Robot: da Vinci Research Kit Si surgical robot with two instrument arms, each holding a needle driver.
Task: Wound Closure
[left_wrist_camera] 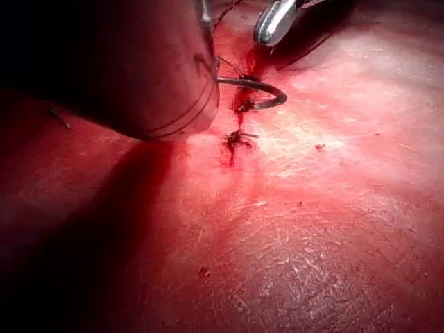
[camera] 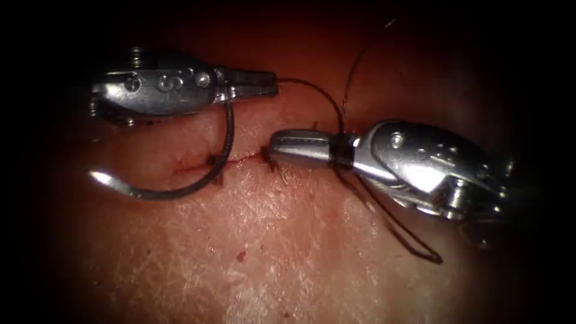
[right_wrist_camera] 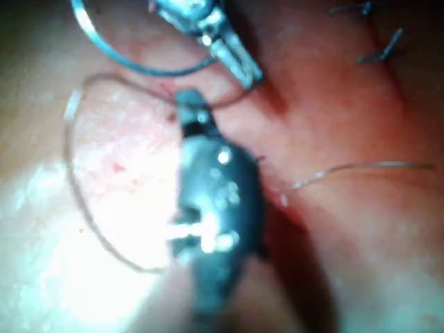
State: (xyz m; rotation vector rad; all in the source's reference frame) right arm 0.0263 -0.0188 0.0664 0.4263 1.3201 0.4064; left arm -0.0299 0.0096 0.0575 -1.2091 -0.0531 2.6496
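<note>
Left hand (camera: 264, 83) grasps the needle (camera: 180, 191) near its thread end, clear of the tissue (camera: 288, 252) over the cut (camera: 198, 168); right hand (camera: 273, 147), clenched, seems empty beside the thread (camera: 318, 93); re-gripping likely

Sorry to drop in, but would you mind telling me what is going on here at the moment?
Suturing practice on the tissue. The left hand holds the needle near its thread end; the needle's curve hangs over the cut, its point free on the left, not in the tissue. The right hand sits shut at the cut's right part; what it holds is unclear. The thread loops around its wrist.
</note>
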